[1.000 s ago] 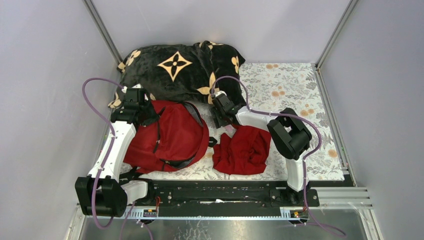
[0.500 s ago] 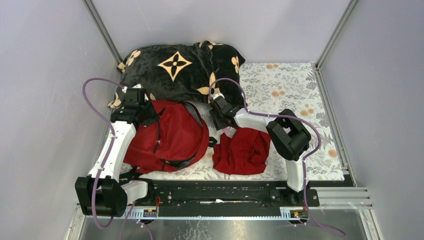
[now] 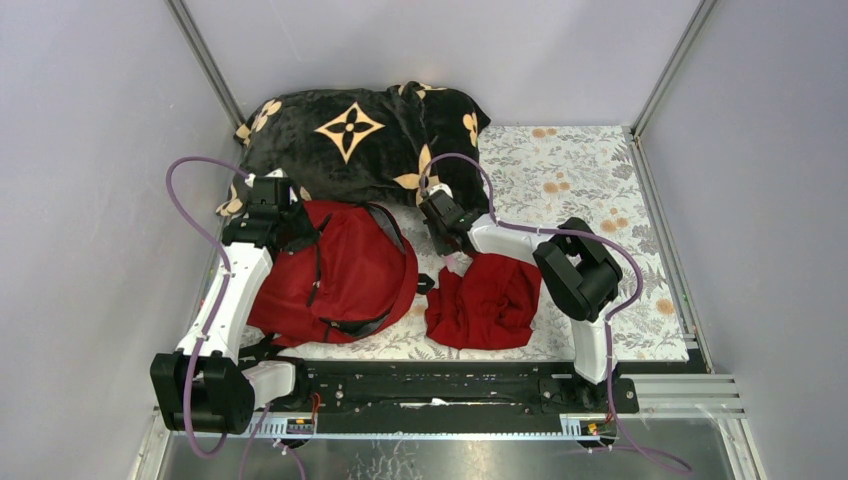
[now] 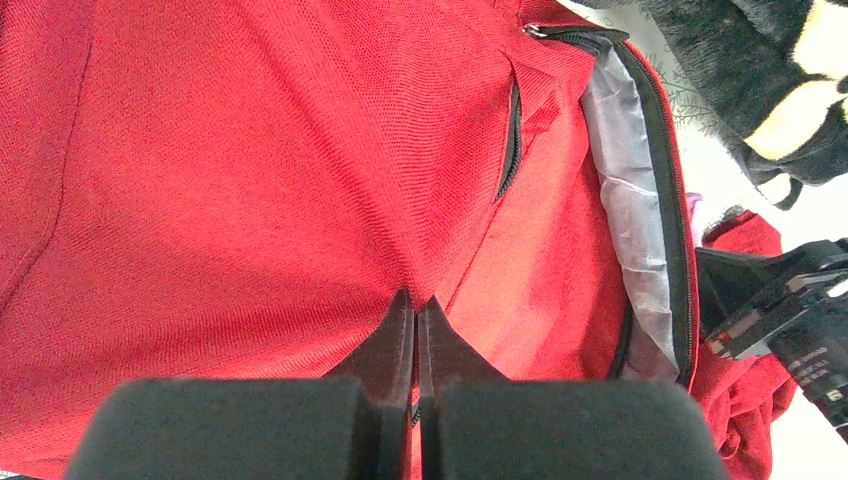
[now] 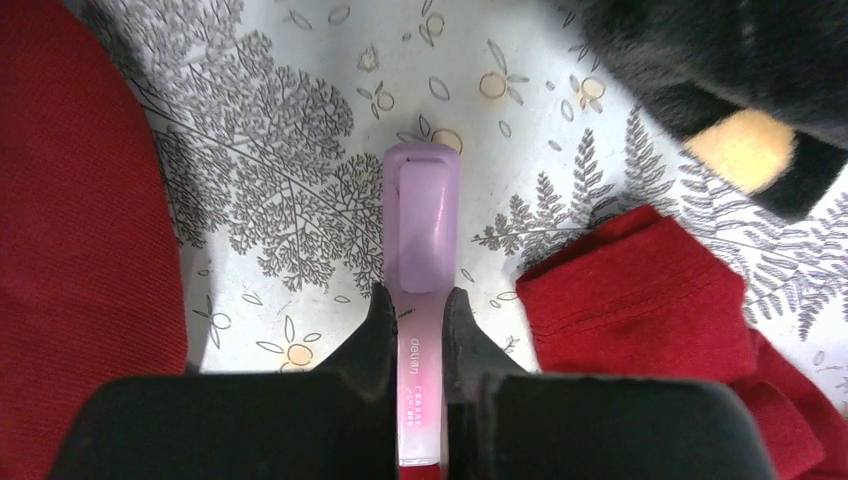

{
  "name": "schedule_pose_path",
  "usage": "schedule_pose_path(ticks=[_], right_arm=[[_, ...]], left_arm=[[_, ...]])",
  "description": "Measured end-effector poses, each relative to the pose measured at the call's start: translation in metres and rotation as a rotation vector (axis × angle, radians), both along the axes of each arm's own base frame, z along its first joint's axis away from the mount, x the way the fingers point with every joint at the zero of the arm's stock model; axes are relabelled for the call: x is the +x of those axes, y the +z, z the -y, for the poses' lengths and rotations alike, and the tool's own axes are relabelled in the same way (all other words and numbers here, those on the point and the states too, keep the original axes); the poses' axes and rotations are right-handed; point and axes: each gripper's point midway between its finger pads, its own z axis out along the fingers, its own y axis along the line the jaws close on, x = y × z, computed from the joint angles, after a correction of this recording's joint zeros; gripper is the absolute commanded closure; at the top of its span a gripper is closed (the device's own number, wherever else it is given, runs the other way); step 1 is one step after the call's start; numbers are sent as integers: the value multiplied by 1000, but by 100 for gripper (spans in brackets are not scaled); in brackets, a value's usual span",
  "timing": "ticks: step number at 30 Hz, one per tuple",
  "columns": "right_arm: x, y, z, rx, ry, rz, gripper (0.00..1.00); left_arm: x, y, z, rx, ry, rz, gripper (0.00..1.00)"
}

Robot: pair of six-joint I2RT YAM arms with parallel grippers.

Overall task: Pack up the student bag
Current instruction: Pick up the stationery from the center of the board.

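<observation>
Red student bag (image 3: 350, 270) w/ blk zips, blk blanket (image 3: 300, 150) w/ tan flowers, lilac pen (image 5: 420, 215), fern-print tablecloth (image 3: 580, 170).

Left fingers (image 4: 395, 335) together, right fingers (image 5: 380, 330) narrowly apart

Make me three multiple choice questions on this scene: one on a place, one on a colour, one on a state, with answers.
1. Where is the dark-red cloth relative to the student bag? A on it; B beside it, to its right; C inside it.
2. What colour is the cap of the pen in the right end effector? A green; B yellow; C lilac.
3. The left end effector is: A shut on bag fabric; B wide open; C unseen.
Answers: B, the top view shows them side by side; C, the right wrist view shows lilac; A, it is closed, pinching red fabric.
</observation>
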Motion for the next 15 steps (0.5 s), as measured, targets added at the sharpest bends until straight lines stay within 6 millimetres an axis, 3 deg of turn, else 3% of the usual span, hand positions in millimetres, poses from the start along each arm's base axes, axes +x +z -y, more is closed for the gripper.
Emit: schedule_pose_path(ticks=[4, 8, 11, 15], right_arm=[[11, 18, -4, 18, -35, 26, 100], [21, 55, -17, 104, -57, 74, 100], [18, 89, -36, 238, -36, 78, 100], [7, 134, -78, 462, 36, 38, 100]], left_arm=[[0, -1, 0, 1, 0, -2, 100], [-1, 0, 0, 1, 0, 3, 100], [-2, 1, 0, 1, 0, 5, 100], [-2, 3, -2, 10, 7, 13, 100]])
